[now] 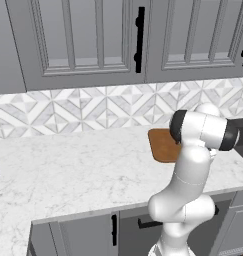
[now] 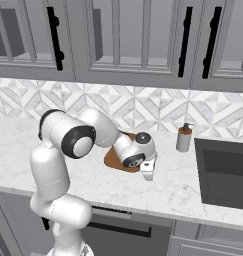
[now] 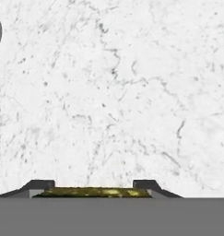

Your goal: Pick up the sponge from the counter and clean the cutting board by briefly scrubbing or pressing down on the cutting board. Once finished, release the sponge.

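**Sponge held between the fingers, low over the desk beside the cutting board**

In the left base view you see the white marble desk (image 1: 78, 170) spanning the frame, and right of centre the reddish-brown cutting board (image 1: 163, 145), partly hidden behind the arm.

In the right base view, reading left to right: the arm's elbow stands at centre left; the cutting board (image 2: 113, 156) lies at the middle, largely covered by the forearm; the gripper (image 2: 147, 174) points down at the desk just right of the board's near edge; a soap dispenser (image 2: 183, 138) stands further right, then a dark sink (image 2: 225, 172) at the right edge.

In the hand view, the two fingers (image 3: 39, 185) at the bottom grip the yellow-green sponge (image 3: 92, 191) between them, above bare marble.
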Tool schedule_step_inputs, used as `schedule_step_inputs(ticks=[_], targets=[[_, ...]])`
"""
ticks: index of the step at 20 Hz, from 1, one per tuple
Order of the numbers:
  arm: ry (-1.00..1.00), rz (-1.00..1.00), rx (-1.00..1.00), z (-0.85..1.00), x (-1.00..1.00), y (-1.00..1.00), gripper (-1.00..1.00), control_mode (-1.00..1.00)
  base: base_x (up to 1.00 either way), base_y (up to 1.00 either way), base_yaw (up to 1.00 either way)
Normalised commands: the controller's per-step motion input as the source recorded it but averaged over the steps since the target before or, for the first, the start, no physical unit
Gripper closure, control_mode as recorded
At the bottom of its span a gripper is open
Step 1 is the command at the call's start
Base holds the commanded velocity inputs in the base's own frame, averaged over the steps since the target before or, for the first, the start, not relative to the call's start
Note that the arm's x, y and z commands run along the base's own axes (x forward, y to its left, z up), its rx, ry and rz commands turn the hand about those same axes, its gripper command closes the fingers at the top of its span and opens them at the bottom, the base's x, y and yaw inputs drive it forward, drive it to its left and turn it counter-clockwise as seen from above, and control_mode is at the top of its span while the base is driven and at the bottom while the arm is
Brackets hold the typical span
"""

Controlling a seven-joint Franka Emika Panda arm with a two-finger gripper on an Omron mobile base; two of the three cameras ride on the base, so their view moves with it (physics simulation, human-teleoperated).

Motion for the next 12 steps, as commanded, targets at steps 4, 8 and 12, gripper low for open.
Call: schedule_step_inputs(ticks=[4, 8, 12], targets=[[-0.01, -0.19, -0.22, -0.24, 0.0, 0.71, 1.0, -1.0, 0.0, 0.0, 0.0], [0.0, -0.3, -0.16, -0.01, 0.21, 0.6, 1.0, -1.0, 0.0, 0.0, 0.0], [0.01, -0.24, -0.01, 0.1, 0.49, 0.32, 1.0, -1.0, 0.0, 0.0, 0.0]])
